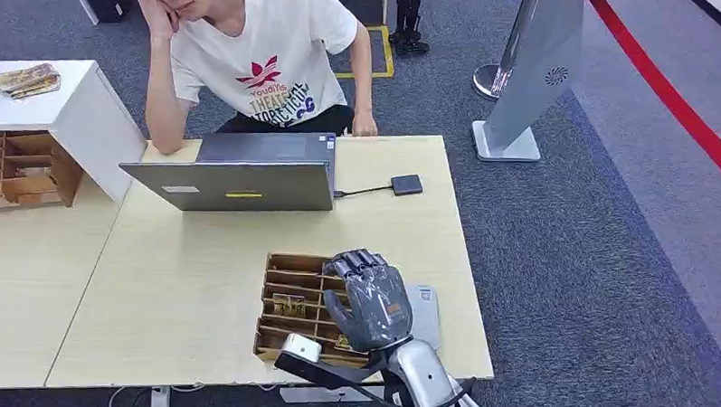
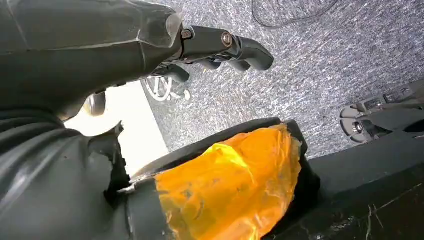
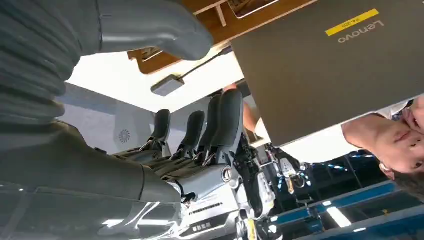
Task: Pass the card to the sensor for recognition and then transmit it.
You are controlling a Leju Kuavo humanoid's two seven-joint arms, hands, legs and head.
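Roughly: pale wooden worktop (image 1: 200, 297), person in white printed T-shirt (image 1: 271, 56) seated behind it, open grey laptop (image 1: 249, 183) in front of them. Small dark square sensor pad (image 1: 406, 184) on a cable lies just right of laptop. Brown slotted wooden card tray (image 1: 290, 296) near front edge, a card (image 1: 289, 305) standing in a slot. Right robot hand (image 1: 368, 299) hovers over tray's right side, fingers apart, empty. Left robot hand (image 2: 220, 47) by the floor, fingers open, holding nothing.
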